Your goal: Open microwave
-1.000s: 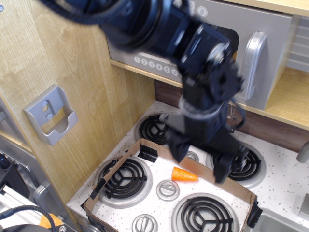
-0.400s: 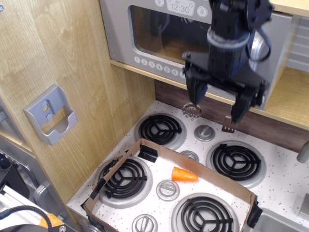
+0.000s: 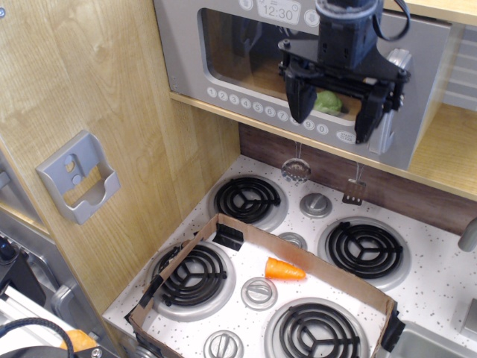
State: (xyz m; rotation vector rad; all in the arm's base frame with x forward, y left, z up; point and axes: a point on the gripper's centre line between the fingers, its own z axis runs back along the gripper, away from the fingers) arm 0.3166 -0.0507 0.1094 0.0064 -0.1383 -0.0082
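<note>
The tool (image 3: 335,110) hangs in front of the microwave (image 3: 223,52), its two black fingers spread wide apart and holding nothing. It sits before the lower right part of the clear window, over the row of round white buttons (image 3: 253,105), with its right finger just beside the silver loop handle (image 3: 389,101) but, as far as the view shows, not around it.

The microwave is set on a wooden shelf above the stove surface (image 3: 440,280), its door shut and the clock digits showing at the top. Something green (image 3: 328,101) lies inside, behind the window.

The step in hand looks like the approach to the handle; the door itself is not yet moved. The next move calls for shifting the tool toward the handle so the fingers straddle the loop, closing on it, then pulling outward along the door's swing. The hinge is likely on the far side from the handle. How deep the tool stands from the door cannot be told from this single view.
</note>
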